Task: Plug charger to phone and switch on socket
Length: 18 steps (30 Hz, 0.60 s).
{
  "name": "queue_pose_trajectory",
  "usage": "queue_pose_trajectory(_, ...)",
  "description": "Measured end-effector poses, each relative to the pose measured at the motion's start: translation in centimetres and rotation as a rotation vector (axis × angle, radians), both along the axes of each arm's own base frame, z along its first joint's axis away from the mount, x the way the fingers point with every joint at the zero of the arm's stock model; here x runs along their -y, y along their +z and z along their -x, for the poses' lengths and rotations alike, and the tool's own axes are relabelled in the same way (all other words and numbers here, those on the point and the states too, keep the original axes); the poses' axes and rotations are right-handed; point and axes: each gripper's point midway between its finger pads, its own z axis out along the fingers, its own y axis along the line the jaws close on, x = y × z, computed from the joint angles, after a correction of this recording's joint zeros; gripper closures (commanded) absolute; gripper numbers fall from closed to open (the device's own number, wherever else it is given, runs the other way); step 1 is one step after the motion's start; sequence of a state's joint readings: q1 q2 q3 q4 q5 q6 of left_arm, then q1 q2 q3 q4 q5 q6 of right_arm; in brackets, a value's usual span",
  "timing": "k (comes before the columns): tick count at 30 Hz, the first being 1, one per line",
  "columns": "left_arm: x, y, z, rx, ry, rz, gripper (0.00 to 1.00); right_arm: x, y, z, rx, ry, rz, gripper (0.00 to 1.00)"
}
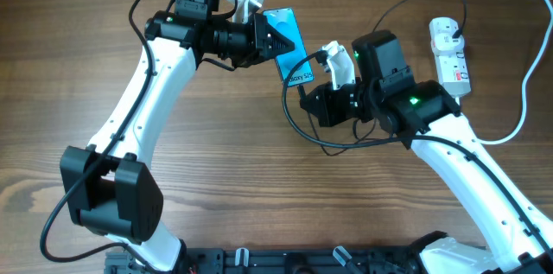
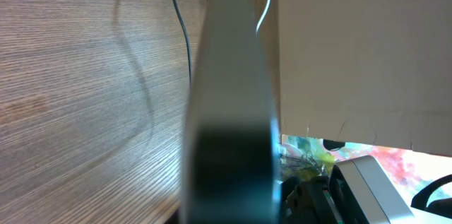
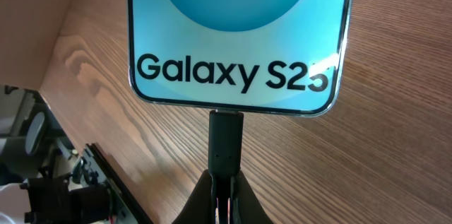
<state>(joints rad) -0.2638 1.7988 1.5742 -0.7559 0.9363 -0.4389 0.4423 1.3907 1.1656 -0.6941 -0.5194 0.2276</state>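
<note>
Wood-grain table [image 1: 259, 179]; no containers in view. Left gripper [image 1: 272, 36] clamped on phone [image 1: 292, 49], near table centre. Right gripper [image 3: 226, 194] pinches charger [image 3: 226, 139] plug, its tip touching phone's bottom edge; cannot tell if fully seated. Socket [image 1: 451, 60] lies at far right, untouched. Judging by this, switching it on is left to do.

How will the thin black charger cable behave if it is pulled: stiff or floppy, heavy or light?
Probably floppy: the charger cable lies in loose curves on the table. Likely light, being very thin beside the phone. Only its plug, pinched in the right gripper, looks rigid.
</note>
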Motion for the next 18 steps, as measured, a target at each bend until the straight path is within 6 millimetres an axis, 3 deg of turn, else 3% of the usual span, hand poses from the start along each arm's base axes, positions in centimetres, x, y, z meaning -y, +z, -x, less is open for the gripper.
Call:
queue_pose_trajectory(17, -0.29, -0.19, -0.03, -0.010, 0.015, -0.025, 0.96, -0.27, -0.06, -0.11, -0.009, -0.013, -0.021, 0.96)
queue_pose_trajectory(18, -0.29, -0.18, -0.04, -0.009, 0.015, -0.025, 0.96, -0.27, -0.06, -0.11, -0.010, -0.014, -0.021, 0.85)
